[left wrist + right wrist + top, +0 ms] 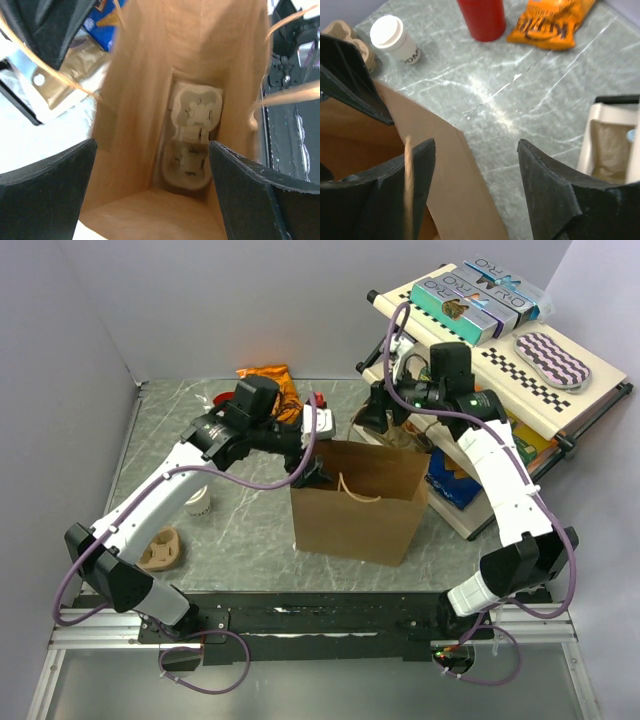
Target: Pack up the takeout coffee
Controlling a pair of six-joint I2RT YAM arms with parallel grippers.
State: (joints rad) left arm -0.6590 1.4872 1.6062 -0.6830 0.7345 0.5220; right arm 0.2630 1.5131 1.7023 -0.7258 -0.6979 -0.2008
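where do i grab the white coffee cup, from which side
Take the coffee cup by its paper wall below the domed lid, level from the side: it stands upright and the lid looks too rounded to pinch. The pulp carrier sits beside it, so come from the opposite side.

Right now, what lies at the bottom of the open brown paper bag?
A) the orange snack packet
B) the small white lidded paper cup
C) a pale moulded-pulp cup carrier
C: looking down into the brown paper bag, the pale moulded-pulp cup carrier lies on its floor.
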